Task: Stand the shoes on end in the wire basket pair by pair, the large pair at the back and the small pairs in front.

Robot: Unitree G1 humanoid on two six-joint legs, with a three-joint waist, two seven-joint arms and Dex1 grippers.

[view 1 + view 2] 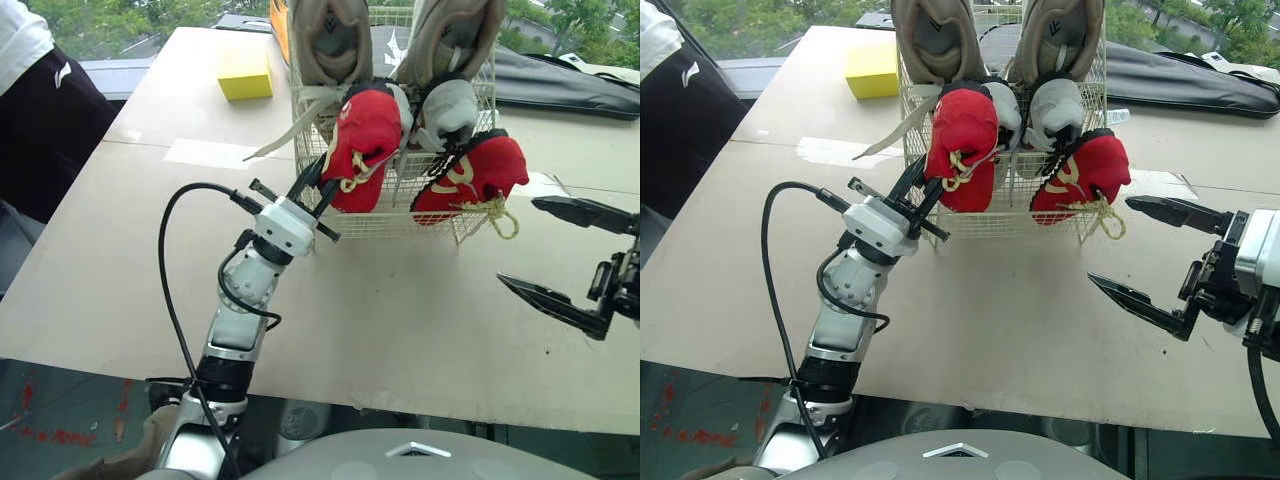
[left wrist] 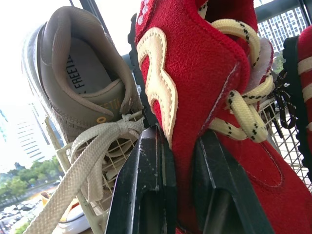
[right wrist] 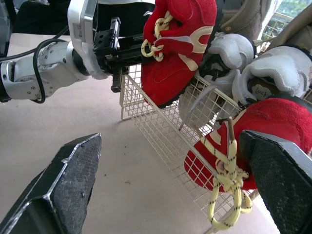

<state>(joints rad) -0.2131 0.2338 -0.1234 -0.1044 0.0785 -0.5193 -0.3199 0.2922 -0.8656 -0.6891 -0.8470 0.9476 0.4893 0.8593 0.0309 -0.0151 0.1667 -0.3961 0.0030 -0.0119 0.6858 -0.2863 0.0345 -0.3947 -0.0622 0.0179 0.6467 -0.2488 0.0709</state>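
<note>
- The table [image 1: 380,330] carries everything, with the wire basket [image 1: 400,222] standing toward its far side.
- The basket is nearly full, so I'd judge the job is on its last step, which is settling the front pair.
- The large beige pair [image 1: 330,40] stands on end along the far wall, heels up. The small white pair [image 1: 445,112] sits just in front of it.
- The left red shoe [image 1: 360,145] is at the near-left corner, riding over the near rim rather than seated inside.
- The right red shoe [image 1: 470,175] tips out over the near-right corner, and its yellow laces hang outside the wire.
- The left gripper [image 1: 312,182] pinches the left red shoe, with its two black fingers pressed on either side of the upper by the laces. Next it probably has to tip that shoe upright, push it down behind the near wall, and only then let go.
- The right gripper [image 1: 1110,242] is spread wide and holds nothing. It hovers over the table near the right red shoe without touching it. It is well placed to nudge that shoe back inside.
</note>
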